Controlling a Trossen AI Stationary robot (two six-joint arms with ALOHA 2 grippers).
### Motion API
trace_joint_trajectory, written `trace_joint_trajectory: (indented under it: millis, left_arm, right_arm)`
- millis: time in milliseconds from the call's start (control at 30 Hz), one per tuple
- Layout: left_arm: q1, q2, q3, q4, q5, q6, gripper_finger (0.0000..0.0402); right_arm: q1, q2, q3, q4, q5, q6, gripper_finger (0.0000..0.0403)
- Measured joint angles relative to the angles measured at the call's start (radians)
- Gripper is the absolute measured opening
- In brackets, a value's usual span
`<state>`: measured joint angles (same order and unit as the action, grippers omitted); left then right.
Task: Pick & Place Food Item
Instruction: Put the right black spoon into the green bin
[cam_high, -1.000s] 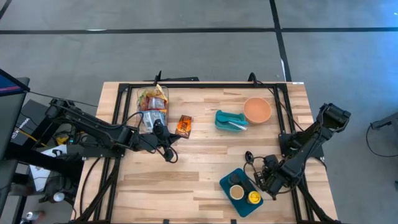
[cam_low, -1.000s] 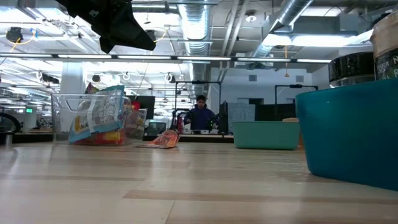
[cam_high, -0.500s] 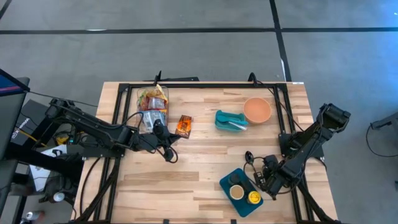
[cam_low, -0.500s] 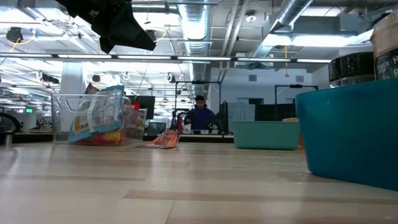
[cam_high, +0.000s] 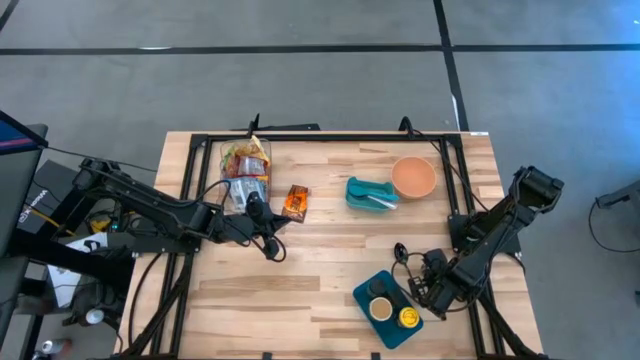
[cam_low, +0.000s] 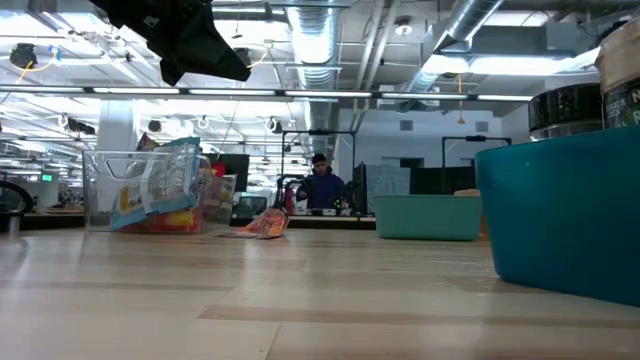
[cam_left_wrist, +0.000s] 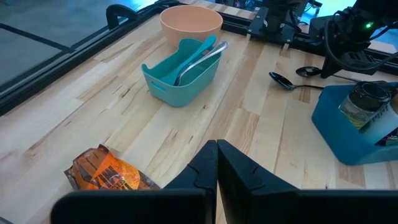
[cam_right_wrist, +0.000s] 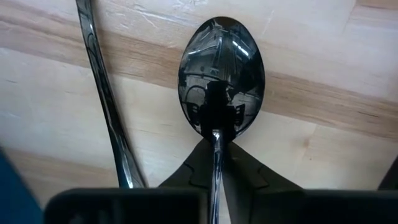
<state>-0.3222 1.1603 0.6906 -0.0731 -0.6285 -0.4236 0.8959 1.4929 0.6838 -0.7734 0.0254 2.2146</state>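
An orange snack packet (cam_high: 294, 202) (cam_left_wrist: 109, 174) lies flat on the wooden table beside a clear bin (cam_high: 246, 165) filled with snack packs. My left gripper (cam_left_wrist: 217, 168) is shut and empty. It hangs above the table just to the near left of the packet (cam_high: 262, 217). My right gripper (cam_high: 418, 283) points straight down at the near right, next to the blue tray (cam_high: 388, 305). It is shut on a dark metal spoon (cam_right_wrist: 221, 74), whose bowl lies on the wood. My right gripper pinches the spoon's thin neck (cam_right_wrist: 215, 140) between its two fingers, just behind the bowl. The fingers come from above, pointing down, one on each side of the handle. The bowl (cam_right_wrist: 221, 68) rests hollow side down on the table.
A second utensil's handle (cam_right_wrist: 102, 93) lies close beside the spoon. A teal caddy with cutlery (cam_high: 370, 193) and a peach bowl (cam_high: 413, 177) stand at the far right. The blue tray holds jars (cam_left_wrist: 364, 102). Bare wood lies in the table's middle (cam_high: 320, 260).
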Motion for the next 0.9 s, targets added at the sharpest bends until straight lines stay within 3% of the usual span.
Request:
trace_joint_trajectory:
  millis: [267, 600, 900]
  left_arm:
    - [0.000, 0.000, 0.000, 0.000, 0.000, 0.000, 0.0001]
    - [0.000, 0.000, 0.000, 0.000, 0.000, 0.000, 0.0001]
    - [0.000, 0.000, 0.000, 0.000, 0.000, 0.000, 0.0001]
  right_arm:
    - [0.000, 0.001, 0.059, -0.115, -0.006, -0.050, 0.0007]
    - [-0.008, -0.002, 0.202, -0.388, -0.001, -0.084, 0.0014]
    - [-0.055, -0.002, 0.351, -0.578, 0.158, -0.214, 0.0015]
